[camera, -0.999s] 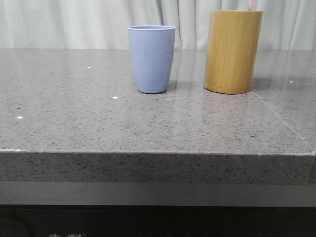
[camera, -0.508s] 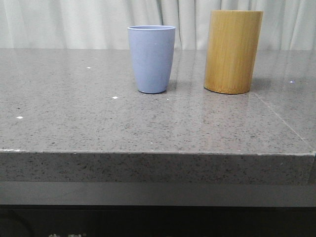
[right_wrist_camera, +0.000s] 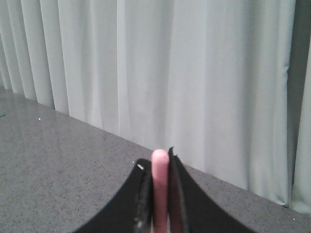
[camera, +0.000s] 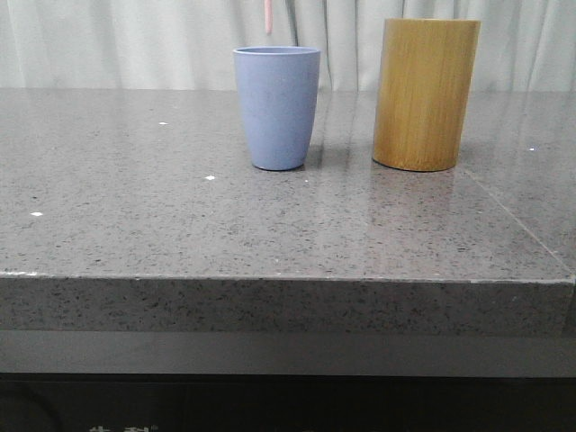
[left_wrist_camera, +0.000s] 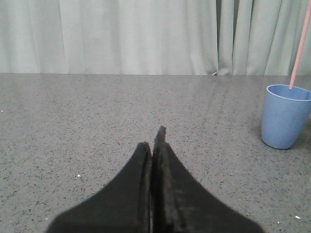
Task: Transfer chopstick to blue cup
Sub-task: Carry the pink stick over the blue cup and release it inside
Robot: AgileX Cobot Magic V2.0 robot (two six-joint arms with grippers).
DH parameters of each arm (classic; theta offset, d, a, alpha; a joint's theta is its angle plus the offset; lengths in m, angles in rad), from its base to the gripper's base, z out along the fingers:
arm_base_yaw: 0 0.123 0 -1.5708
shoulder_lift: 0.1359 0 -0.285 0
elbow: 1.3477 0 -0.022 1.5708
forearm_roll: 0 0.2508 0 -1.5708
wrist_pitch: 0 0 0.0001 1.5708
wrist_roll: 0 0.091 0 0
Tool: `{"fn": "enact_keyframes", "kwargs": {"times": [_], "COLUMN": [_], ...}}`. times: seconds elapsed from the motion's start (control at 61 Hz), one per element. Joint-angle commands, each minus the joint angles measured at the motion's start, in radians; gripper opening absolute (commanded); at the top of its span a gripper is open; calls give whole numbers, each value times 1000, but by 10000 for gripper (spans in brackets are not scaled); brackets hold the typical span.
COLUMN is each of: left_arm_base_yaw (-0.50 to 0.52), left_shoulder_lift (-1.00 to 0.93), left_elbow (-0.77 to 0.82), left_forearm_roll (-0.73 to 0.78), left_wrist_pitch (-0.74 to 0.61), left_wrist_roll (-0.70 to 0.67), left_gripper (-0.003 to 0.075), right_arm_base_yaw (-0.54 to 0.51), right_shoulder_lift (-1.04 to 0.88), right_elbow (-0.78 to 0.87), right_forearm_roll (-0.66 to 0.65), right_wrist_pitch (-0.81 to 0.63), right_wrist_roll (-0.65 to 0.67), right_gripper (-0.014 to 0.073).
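Note:
The blue cup [camera: 276, 108] stands upright on the grey table [camera: 180, 225]; it also shows in the left wrist view [left_wrist_camera: 285, 116]. A pale pink chopstick [camera: 268, 16] hangs upright over the cup, its lower end just above the rim. The left wrist view also shows it [left_wrist_camera: 299, 53]. My right gripper [right_wrist_camera: 159, 162] is shut on the chopstick [right_wrist_camera: 160, 179], whose end sticks out between the fingers. My left gripper [left_wrist_camera: 155, 141] is shut and empty, low over the table and well to the left of the cup. Neither gripper shows in the front view.
A taller yellow-brown bamboo cylinder [camera: 425, 94] stands to the right of the blue cup, a small gap between them. A pale curtain [camera: 135, 40] hangs behind the table. The table's front edge [camera: 288, 279] is near the camera.
One second ago a pink tip showed above the bamboo cylinder. Half a second ago no stick was in view. Now the chopstick hangs over the blue cup, to the left.

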Motion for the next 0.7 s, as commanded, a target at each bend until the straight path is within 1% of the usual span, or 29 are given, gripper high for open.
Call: {"fn": "enact_keyframes", "kwargs": {"times": [0.0,0.213,0.393,0.557,0.606,0.688], "left_arm_base_yaw": [0,0,0,0,0,0], "left_shoulder_lift": [-10,-10,-10,-10,-10,-10], "left_elbow": [-21,-21,-21,-21,-21,-21], "left_forearm_roll": [-9,-9,-9,-9,-9,-9], "left_wrist_pitch": [-81,-81,-81,-81,-81,-81], "left_wrist_roll": [-8,-8,-8,-8,-8,-8], "left_gripper": [-19,-19,-19,-19,-19,-19], "right_arm_base_yaw": [-3,-3,-3,-3,-3,-3], "right_shoulder_lift": [-31,20,59,60,60,60], "right_elbow": [-33,-33,-28,6,21,40], "right_forearm_roll": [1,-2,-2,-2,-2,-2], "right_wrist_pitch": [-88,-65,-6,-5,-3,1], "right_wrist_roll": [-7,-7,-7,-7,-7,-7], "right_gripper": [3,3,6,10,26,90]}}
